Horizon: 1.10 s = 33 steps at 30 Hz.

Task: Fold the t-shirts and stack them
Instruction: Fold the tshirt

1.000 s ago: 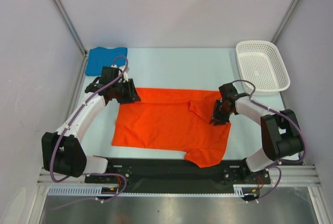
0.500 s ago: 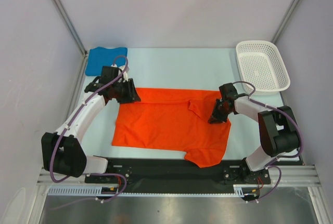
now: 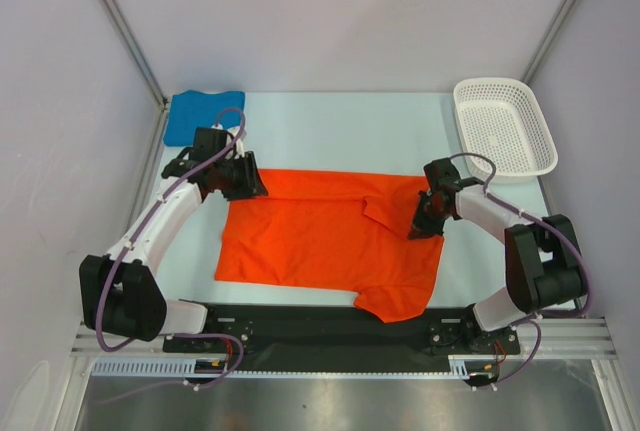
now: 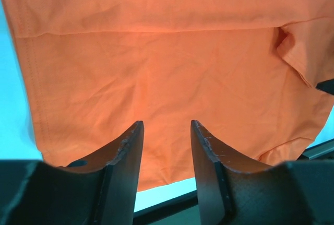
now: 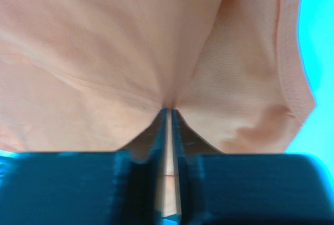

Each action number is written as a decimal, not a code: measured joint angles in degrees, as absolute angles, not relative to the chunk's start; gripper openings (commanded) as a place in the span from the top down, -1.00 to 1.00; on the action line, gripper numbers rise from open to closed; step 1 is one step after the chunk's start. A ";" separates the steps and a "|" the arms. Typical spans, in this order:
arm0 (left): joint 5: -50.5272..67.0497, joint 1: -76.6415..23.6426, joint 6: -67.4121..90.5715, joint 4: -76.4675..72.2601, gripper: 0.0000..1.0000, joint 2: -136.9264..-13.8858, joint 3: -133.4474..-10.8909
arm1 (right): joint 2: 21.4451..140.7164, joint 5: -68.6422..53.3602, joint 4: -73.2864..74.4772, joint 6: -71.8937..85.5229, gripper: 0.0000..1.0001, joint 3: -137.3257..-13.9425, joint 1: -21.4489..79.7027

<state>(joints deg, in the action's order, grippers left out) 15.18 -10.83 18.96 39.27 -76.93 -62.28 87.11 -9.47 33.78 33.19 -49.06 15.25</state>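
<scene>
- Your orange-red t-shirt [image 3: 320, 236] lies spread on the bench [image 3: 330, 131], centre of the top view. It is mostly flat, with its lower-right part lapping over the black rail at the near edge.
- A flap of that shirt is turned in over the body, right of centre, just beside the right end effector [image 3: 426, 219].
- Right end effector: the fingers are pressed almost together. In the right wrist view [image 5: 167, 111] the orange cloth gathers to a point right at the tips, so it has a pinch of the orange-red t-shirt near the shirt's right edge.
- Left end effector [image 3: 240, 177] sits at the shirt's upper-left corner in the top view.
- In the left wrist view [image 4: 166, 128] you see its fingers [image 4: 128, 146] clearly spread with a gap between them. Orange cloth fills the frame beyond the tips, and nothing is clamped between them that you can see.
- The blue t-shirt [image 3: 203, 114] is a compact folded piece in the upper left of the top view, at the bench's far-left corner, apart from the orange one.
- The white basket [image 3: 470, 121] is in the upper right of the top view, on the bench, well apart from both shirts.
</scene>
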 measured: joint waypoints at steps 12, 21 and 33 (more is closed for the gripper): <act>13.02 -9.34 21.43 39.57 0.08 -74.08 -55.31 | 80.29 -3.73 43.94 26.83 -0.23 -53.19 24.16; 1.72 -11.81 22.81 39.68 -0.01 -85.27 -61.89 | 91.94 2.92 46.46 25.32 -0.34 -67.35 23.14; -8.58 -12.27 23.73 39.86 0.63 -110.39 -77.32 | 106.43 5.58 44.71 21.10 0.03 -75.59 21.08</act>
